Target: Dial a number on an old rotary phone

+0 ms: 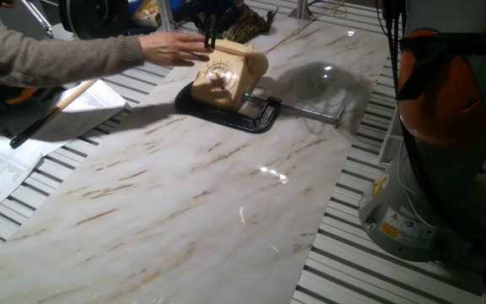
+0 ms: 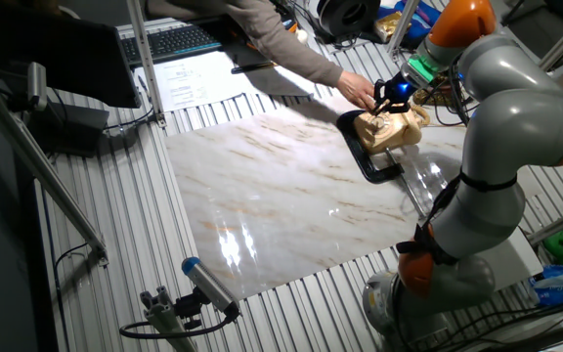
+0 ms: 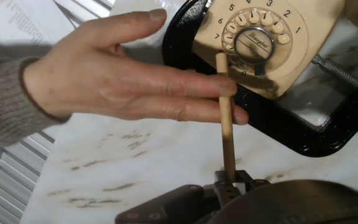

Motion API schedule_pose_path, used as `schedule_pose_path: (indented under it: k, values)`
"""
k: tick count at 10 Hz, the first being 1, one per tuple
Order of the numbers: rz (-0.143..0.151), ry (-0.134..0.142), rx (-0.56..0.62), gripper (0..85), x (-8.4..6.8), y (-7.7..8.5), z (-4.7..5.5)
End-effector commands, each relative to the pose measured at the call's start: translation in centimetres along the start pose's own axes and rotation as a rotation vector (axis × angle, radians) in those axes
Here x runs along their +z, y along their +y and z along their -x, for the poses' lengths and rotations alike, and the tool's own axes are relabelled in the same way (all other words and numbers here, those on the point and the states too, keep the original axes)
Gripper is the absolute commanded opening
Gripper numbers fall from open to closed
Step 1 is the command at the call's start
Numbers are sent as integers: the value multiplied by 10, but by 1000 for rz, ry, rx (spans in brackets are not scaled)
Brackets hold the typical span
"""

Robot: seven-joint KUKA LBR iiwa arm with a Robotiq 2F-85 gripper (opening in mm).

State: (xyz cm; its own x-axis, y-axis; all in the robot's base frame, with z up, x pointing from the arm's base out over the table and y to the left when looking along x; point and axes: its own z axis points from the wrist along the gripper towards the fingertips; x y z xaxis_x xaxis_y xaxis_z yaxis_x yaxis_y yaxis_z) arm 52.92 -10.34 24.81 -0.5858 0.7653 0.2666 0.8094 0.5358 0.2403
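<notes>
The cream-beige rotary phone [image 1: 233, 74] sits at the far end of the marble table [image 1: 192, 203], held by a black C-clamp [image 1: 245, 116]. In the hand view its round silvery dial [image 3: 253, 37] faces me on the phone's sloped front [image 3: 309, 31]. My gripper [image 3: 232, 182] is shut on a thin wooden dowel [image 3: 226, 124], whose tip is at the dial's lower left edge. The gripper [image 1: 209, 32] hangs just above the phone's left side, also in the other fixed view [image 2: 396, 91]. A person's hand [image 3: 123, 74] is held in the air beside the phone, partly behind the dowel.
The person's sleeved arm [image 1: 49, 55] reaches in from the left. The clamp's silver screw bar [image 1: 312, 111] sticks out to the right of the phone. Papers [image 1: 15, 152] and a long wooden stick [image 1: 62, 103] lie at the left edge. The robot base [image 1: 433, 169] stands at right.
</notes>
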Motion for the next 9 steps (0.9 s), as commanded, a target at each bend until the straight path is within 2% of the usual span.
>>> schedule_pose_path:
  k: [1,6,9]
  values:
    - [-4,3,-4,0,-1,0,-1]
    - [-17,11,-4,0,-3,-2,-2]
    - [-28,16,41,0,-4,-1,-4]
